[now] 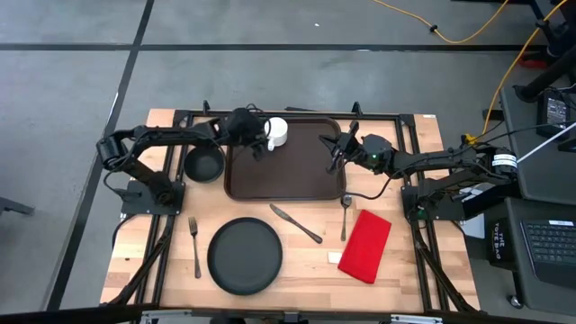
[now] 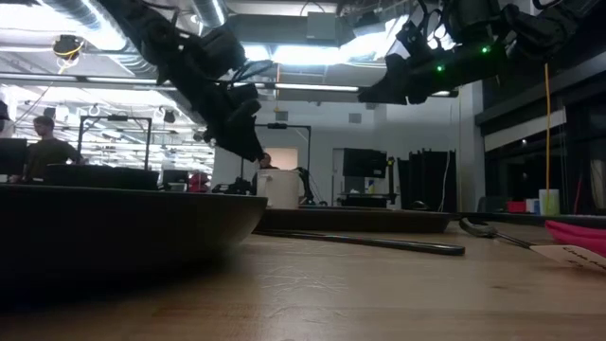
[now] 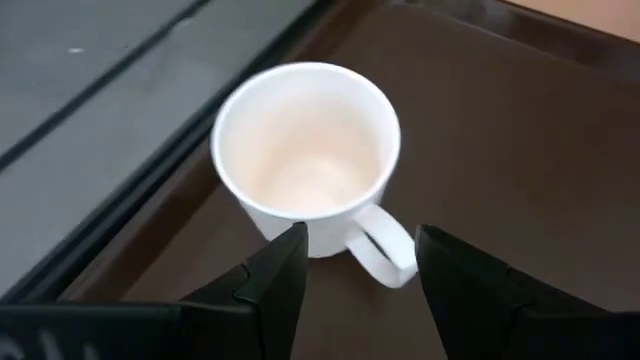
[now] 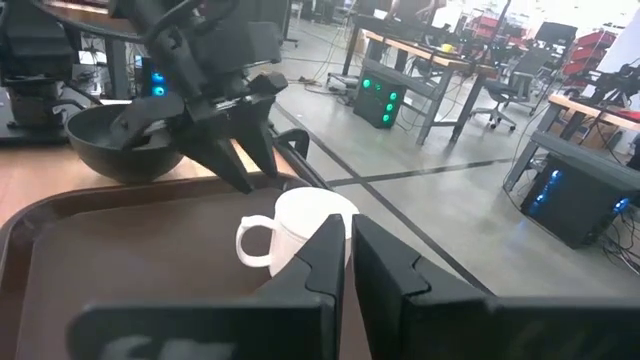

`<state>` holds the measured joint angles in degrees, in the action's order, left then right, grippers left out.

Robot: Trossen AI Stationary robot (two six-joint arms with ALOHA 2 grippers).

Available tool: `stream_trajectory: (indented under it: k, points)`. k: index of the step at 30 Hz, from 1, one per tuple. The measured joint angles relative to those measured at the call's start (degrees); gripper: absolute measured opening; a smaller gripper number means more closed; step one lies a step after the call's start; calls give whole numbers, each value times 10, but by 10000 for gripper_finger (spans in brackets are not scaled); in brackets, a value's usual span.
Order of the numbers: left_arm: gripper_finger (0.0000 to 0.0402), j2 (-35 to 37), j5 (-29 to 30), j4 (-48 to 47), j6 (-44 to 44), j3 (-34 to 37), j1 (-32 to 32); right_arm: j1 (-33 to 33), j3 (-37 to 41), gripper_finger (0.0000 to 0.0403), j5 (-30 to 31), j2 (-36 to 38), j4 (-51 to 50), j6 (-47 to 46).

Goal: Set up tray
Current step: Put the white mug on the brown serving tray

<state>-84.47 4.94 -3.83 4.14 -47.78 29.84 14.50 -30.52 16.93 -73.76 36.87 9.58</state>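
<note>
Tabletop seen from above: left gripper [image 1: 262, 147], fingers spread, hovers beside a white mug [image 1: 276, 132] standing upright in the far left corner of the brown tray [image 1: 286, 175], seemingly just set down. Over the tray's right edge, the right gripper [image 1: 337, 155] waits, closed and empty.

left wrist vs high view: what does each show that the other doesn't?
Left wrist only: the mug's empty inside, and its handle lying level with the gap of the open left pincer, untouched.

High only: plate, bowl, fork, knife, spoon, red napkin, and the right pincer, shut, over the tray's right side.

Both: mug on the tray, left pincer at it.
</note>
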Motion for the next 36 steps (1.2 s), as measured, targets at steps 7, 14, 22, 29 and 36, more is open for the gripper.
stream_trajectory:
  k: [7,14,22,29,36]
  points:
    - [180,0,58,1,53,-1,-37,0,0,29,0,0,14,1]
    - [180,-27,120,3,95,-1,-60,0,0,29,0,0,20,1]
    - [180,-66,116,42,98,-1,-66,0,0,29,0,0,20,1]
    - [180,-67,116,45,114,-1,-66,0,0,29,0,0,20,1]
    - [180,-78,122,37,117,-1,-66,0,0,29,0,0,20,1]
